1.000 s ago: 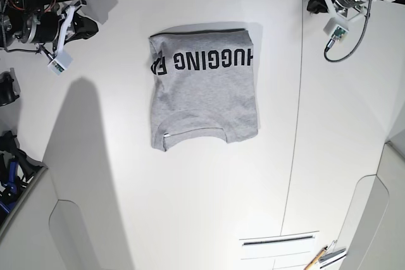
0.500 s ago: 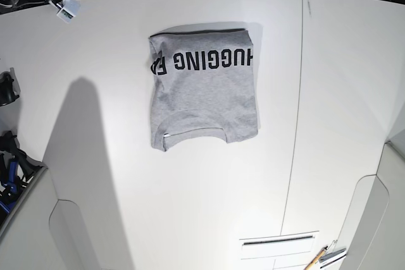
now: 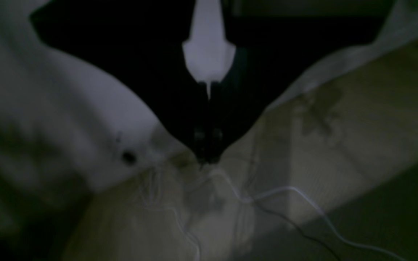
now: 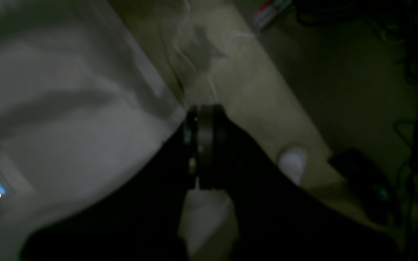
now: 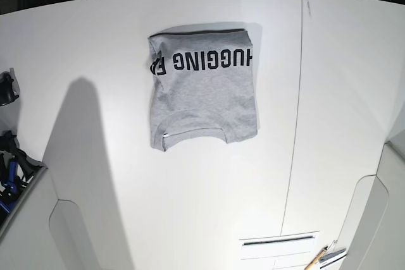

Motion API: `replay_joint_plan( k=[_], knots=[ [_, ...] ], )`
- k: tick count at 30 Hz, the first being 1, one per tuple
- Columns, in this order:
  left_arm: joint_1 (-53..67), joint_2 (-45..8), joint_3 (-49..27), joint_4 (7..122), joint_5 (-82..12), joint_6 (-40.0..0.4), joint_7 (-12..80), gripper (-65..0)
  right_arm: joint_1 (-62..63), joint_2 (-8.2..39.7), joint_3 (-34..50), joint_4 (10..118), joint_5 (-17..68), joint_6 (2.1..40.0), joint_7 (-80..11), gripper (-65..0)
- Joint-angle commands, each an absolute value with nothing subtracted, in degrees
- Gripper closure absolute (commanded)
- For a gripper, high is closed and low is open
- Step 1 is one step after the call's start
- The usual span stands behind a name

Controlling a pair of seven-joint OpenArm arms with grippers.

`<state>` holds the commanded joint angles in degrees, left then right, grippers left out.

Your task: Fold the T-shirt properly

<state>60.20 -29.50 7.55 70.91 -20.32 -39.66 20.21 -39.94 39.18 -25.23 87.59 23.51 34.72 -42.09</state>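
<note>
Lying as a neat folded block on the table [image 5: 190, 213], T-shirt [image 5: 209, 93], L gripper [image 3: 208, 90] and R gripper [image 4: 205, 112] both closed on nothing, well off beyond shirt's hem end; poss. risk: dragging L edge out of square if coming back to re-tuck.

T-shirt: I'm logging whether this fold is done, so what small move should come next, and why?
Probably none beyond holding both arms back: the T-shirt lies folded into a compact, roughly rectangular bundle, lettering up, and neither gripper shows in the base view.
</note>
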Motion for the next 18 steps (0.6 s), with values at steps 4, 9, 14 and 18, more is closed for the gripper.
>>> replay_joint_plan(
  k=[4, 9, 14, 18],
  knots=[
    [48.64, -28.14, 15.46, 58.43, -20.34, -39.66, 18.83, 0.0, -38.46, 39.18, -29.58, 81.36, 17.26, 34.70, -33.74, 0.0],
    [40.01, -22.09, 20.49, 51.88, -20.32, -36.88, 17.63, 0.0, -33.82, 38.06, -30.87, 71.29, 12.99, 34.72, -33.28, 0.0],
    [34.44, -18.70, 26.44, 46.85, -20.27, -28.75, 13.69, 0.0, -28.05, 36.25, -30.89, 62.00, 12.82, 34.72, -33.19, 0.0],
    [30.06, -16.86, 28.12, 43.00, -20.27, -21.69, 13.69, 0.0, -22.72, 33.69, -30.89, 57.87, 12.88, 34.72, -32.91, 0.0]
  ],
)
